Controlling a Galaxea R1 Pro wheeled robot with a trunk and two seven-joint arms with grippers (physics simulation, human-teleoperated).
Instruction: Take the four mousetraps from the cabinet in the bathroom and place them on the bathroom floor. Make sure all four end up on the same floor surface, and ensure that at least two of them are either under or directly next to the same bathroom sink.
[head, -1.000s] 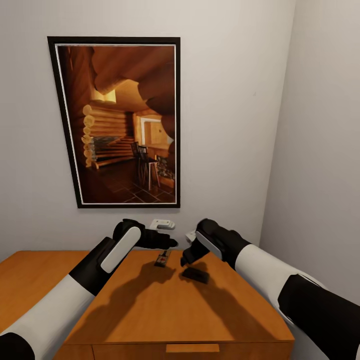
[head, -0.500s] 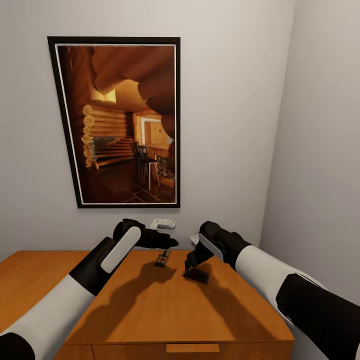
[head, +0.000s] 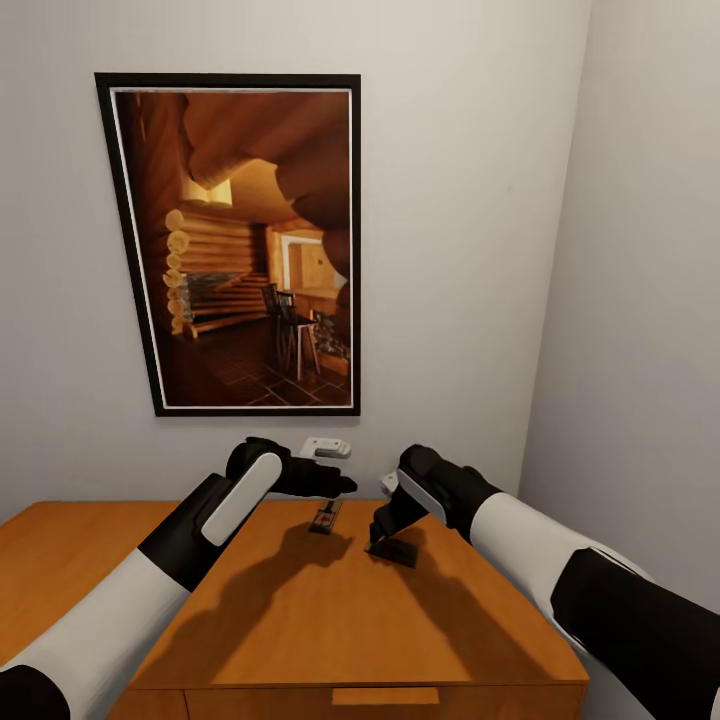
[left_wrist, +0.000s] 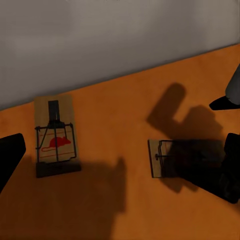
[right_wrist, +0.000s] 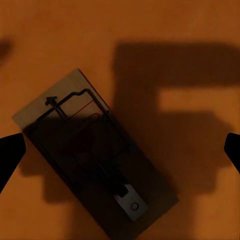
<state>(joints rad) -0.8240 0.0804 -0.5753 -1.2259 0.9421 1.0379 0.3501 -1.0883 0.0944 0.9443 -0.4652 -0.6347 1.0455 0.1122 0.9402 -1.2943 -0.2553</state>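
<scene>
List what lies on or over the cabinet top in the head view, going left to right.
left gripper → mousetrap by the wall → right gripper → mousetrap under the right gripper, all above the cabinet top.

Two arms: white rounded forearm shells, black elbow and wrist sections. White oblong panel on each black wrist. Left hand (head: 335, 487) and right hand (head: 377, 535): matte black, blunt dark fingertips (right_wrist: 10, 150).

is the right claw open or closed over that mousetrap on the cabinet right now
Open. In the right wrist view the right claw's two dark fingertips sit far apart at the picture's edges, with the mousetrap lying flat on the cabinet between them, ungripped.
</scene>
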